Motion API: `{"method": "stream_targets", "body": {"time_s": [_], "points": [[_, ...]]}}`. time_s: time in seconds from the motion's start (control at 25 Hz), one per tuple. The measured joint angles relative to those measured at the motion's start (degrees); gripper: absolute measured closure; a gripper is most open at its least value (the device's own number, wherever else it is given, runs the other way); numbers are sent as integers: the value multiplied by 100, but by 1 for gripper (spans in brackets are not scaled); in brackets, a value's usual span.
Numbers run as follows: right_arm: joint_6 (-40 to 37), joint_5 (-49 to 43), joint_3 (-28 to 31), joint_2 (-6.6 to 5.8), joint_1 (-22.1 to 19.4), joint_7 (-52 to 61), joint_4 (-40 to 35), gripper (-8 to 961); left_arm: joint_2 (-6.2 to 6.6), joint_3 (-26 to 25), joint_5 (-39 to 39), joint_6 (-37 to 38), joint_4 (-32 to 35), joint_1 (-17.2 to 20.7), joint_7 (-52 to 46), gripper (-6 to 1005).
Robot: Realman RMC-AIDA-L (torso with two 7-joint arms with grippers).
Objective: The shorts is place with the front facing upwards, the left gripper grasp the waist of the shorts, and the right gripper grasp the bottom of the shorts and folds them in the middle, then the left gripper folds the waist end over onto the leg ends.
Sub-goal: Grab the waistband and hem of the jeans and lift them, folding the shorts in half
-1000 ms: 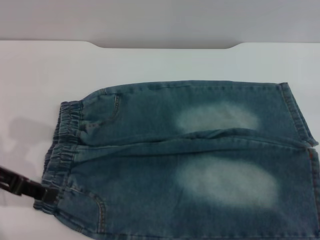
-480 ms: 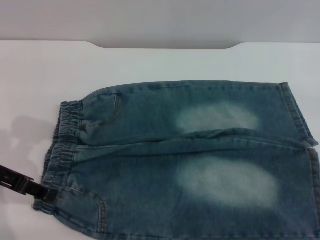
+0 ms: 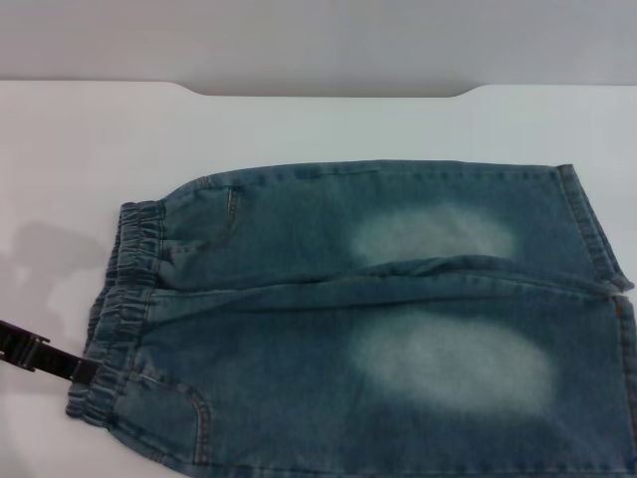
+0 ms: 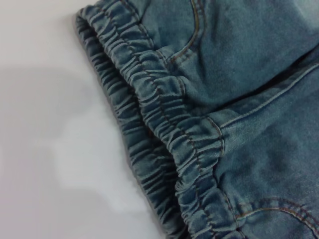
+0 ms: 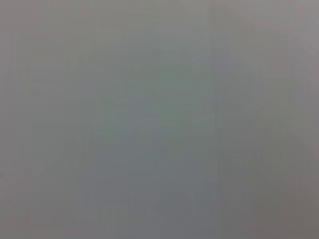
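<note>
The blue denim shorts lie flat on the white table, front up, with two pale thigh patches. The gathered waist is on the left. The bottom of the shorts, the two leg ends, is on the right and runs past the picture's edge. My left gripper comes in low from the left, its black tip meeting the near part of the waistband's edge. The left wrist view looks closely at the ruffled waist and a pocket seam. The right gripper is out of view, and its wrist view is plain grey.
The white table spreads bare to the left of and behind the shorts. Its far edge has a shallow cut-out in the middle. A grey wall lies beyond.
The left gripper's tip has slid a little farther back along the waistband edge and drawn slightly left. The waistband's near corner, bunched before, still lies the same.
</note>
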Motion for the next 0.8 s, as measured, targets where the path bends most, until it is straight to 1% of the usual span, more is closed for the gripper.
{"method": "stream_targets", "body": {"time_s": [0.12, 0.32, 0.64, 0.8], "points": [[0, 0, 18, 0, -1, 0, -9, 377, -1, 0, 8, 1, -71, 0, 15, 379], [0, 0, 19, 0, 24, -4, -11, 377, -54, -1, 55, -19, -147, 0, 46, 381], [0, 0, 18, -6, 32, -8, -3, 376, -67, 49, 61, -236, -622, -25, 157, 384], [0, 0, 19, -9, 32, -9, -3, 376, -89, 25, 61, -268, -652, -62, 188, 386]]}}
